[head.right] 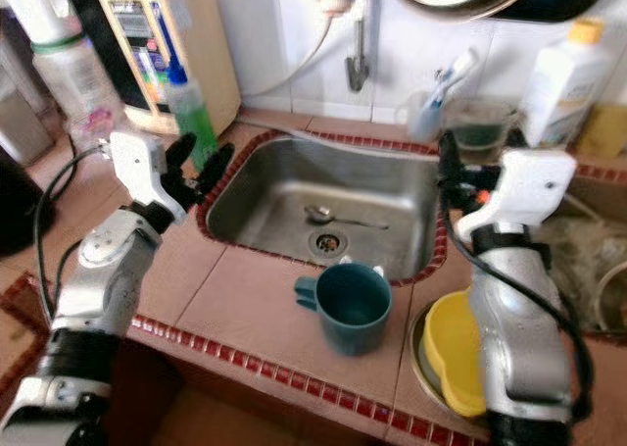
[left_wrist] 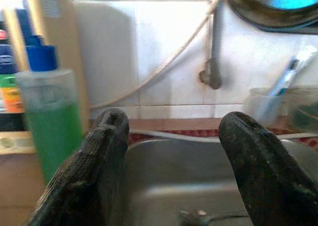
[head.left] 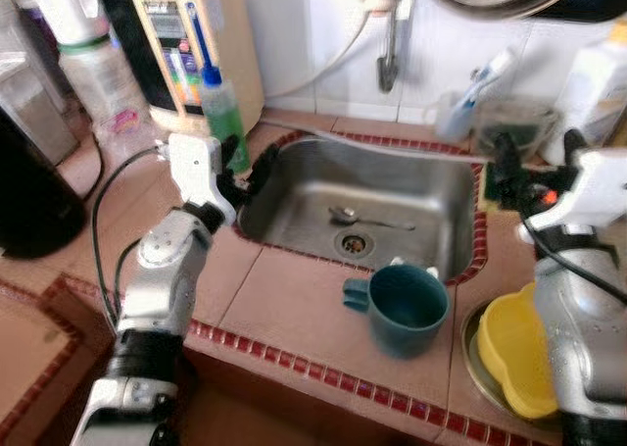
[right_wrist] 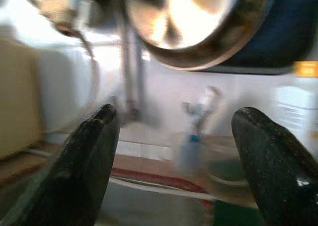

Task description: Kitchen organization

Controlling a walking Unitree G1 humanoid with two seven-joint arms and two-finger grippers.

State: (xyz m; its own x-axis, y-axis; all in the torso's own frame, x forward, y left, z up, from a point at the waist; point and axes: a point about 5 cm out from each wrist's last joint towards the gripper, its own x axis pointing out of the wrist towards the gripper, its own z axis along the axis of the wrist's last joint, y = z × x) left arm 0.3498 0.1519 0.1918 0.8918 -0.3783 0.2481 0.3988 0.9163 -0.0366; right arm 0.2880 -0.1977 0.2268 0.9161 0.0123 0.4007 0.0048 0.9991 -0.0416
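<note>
i have the left gripper point(head.right: 196, 167) raised at the far left corner of the sink point(head.right: 382, 186), its two black fingers point(left_wrist: 87, 181) spread well apart with nothing between them. it hangs just beside the green soap bottle point(head.right: 191, 113), which stands on the counter to the left of the sink; i can't tell whether a finger touches the bottle. through the left wrist camera i see the basin and the tap pipe point(left_wrist: 213, 47) on the tiled wall beyond the open fingers.

my right gripper point(head.left: 507, 167) is up at the far right edge of the sink, fingers wide apart and holding nothing. its wrist view looks between the fingers at the wall, a blurred cup with a toothbrush point(right_wrist: 196, 131) and a metal pan point(right_wrist: 198, 22) hanging above.

a spoon point(head.right: 338, 217) lies in the bottom of the sink, just far of the drain. a teal mug point(head.right: 345, 304) stands on the tiled counter point(head.right: 235, 309) at the near edge of the sink, handle to the left. a yellow bowl point(head.right: 456, 363) sits in a metal dish to the right of the mug, next to my right arm.
</note>
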